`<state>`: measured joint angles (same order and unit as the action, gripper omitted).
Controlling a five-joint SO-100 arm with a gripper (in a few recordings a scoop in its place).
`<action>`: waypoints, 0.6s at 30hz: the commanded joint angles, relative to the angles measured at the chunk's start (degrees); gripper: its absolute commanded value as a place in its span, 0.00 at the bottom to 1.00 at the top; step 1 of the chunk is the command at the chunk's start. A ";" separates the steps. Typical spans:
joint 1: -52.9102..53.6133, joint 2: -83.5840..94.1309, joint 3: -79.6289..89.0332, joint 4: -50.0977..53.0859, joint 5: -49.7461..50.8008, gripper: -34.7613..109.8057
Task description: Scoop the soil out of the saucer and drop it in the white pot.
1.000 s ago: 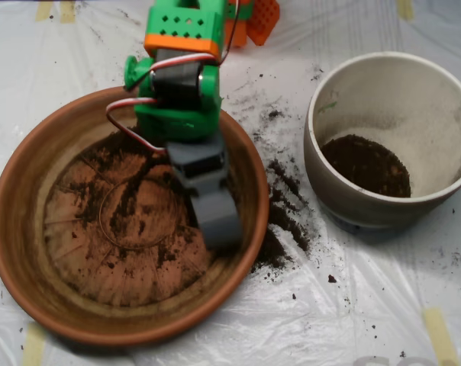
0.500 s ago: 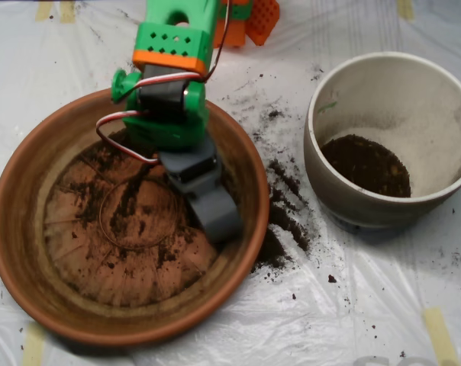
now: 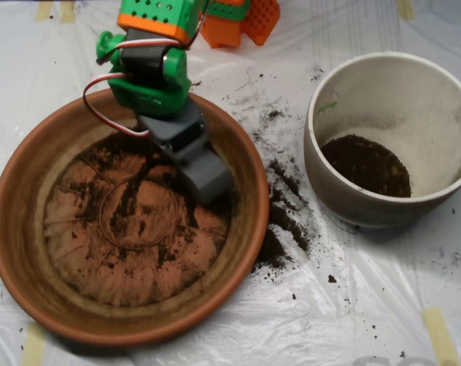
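Inside saucer (image 3: 32,252), gripper (image 3: 206,177) over soil (image 3: 131,206)

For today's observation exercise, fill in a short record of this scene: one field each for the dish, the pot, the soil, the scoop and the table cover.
dish: large round terracotta saucer, ridged base mostly bare
pot: round off-white plant pot, right of the saucer, standing apart from it
soil: dark crumbly soil heaped in the pot's bottom; thin smears in the saucer; spilled grains on the sheet between them
scoop: grey clamshell scoop on the green and orange arm, over the saucer's upper right inside
table cover: white plastic sheet, taped down
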<state>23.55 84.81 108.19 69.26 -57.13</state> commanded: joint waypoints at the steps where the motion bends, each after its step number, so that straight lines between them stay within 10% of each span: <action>1: 1.67 6.86 1.32 -1.14 -2.29 0.42; 18: 2.90 3.78 4.57 -5.98 -8.35 0.38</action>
<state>24.96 87.71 111.71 62.67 -64.25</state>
